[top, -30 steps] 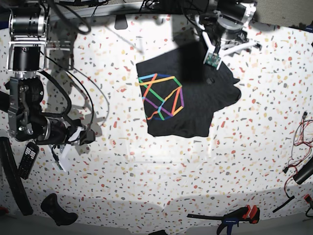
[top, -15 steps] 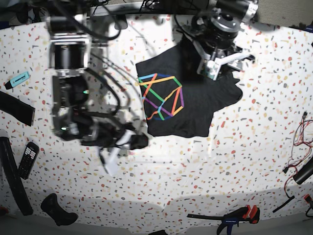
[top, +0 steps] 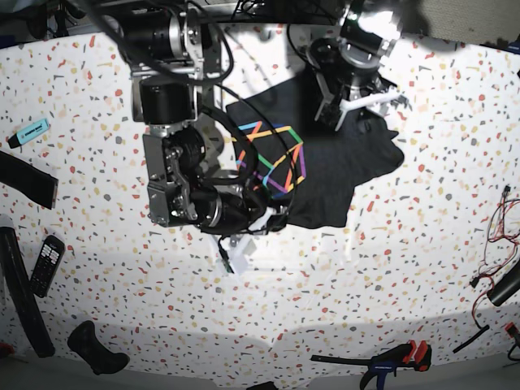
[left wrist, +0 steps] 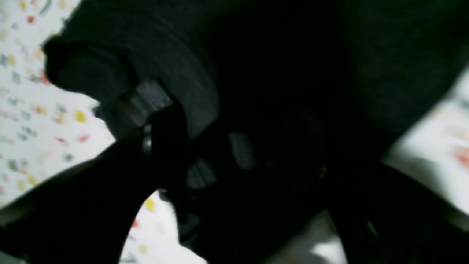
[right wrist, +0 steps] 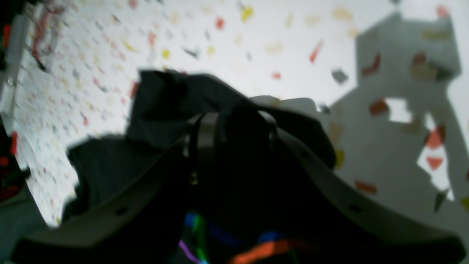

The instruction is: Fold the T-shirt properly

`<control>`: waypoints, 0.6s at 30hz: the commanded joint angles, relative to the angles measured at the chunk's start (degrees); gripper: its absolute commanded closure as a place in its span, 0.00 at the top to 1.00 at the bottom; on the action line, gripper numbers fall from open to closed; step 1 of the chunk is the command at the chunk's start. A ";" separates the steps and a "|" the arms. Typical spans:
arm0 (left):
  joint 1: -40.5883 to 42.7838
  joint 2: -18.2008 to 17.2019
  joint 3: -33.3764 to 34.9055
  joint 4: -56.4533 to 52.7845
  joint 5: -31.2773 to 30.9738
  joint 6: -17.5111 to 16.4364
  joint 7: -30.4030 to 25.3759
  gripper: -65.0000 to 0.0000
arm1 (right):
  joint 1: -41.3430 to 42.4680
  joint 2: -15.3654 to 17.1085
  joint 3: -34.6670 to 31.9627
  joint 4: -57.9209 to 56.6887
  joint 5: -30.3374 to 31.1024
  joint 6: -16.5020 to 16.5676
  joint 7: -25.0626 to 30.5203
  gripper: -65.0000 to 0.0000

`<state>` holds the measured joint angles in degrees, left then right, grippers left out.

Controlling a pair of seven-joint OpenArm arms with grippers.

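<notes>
The dark T-shirt (top: pixel 333 171) lies on the speckled table with its multicoloured line print (top: pixel 280 162) facing up. My right gripper (top: pixel 268 221) is at the shirt's lower-left corner. In the right wrist view its fingertips (right wrist: pixel 198 139) close in on a bunched fold of the shirt (right wrist: pixel 165 99), with the print just under them. My left gripper (top: pixel 351 114) is above the shirt's upper right part. The left wrist view is dark and blurred: cloth (left wrist: pixel 329 55) fills it around the left gripper (left wrist: pixel 220 146), and its jaws are unclear.
A black remote (top: pixel 46 264), black strap (top: pixel 28 180) and teal marker (top: pixel 31 130) lie at the left. A black handle (top: pixel 96 348) and a clamp (top: pixel 390 361) lie near the front edge. Wires (top: pixel 500 236) trail at the right.
My right arm has swung from the table's left side across to the shirt's lower-left corner. My left gripper has turned in place and shifted slightly down over the shirt's upper right.
</notes>
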<state>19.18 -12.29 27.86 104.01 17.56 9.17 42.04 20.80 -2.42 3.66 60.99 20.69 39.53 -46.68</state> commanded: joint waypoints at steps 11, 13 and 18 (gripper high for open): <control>-13.35 -5.88 -0.02 -14.29 0.83 0.61 -3.08 0.62 | -5.14 5.14 -0.42 4.63 14.84 0.47 -11.50 0.26; -14.45 -5.38 0.15 -14.47 0.83 -0.44 -3.80 0.62 | -7.32 5.11 -0.42 6.34 16.79 0.47 -12.63 0.26; -17.29 -4.39 2.67 -14.38 0.83 -1.88 -4.04 0.62 | -13.60 4.96 -1.51 11.74 18.60 0.47 -14.29 0.26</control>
<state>2.33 -16.86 30.46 89.01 18.72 7.94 38.85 6.68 2.66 2.39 72.31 39.64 39.72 -59.33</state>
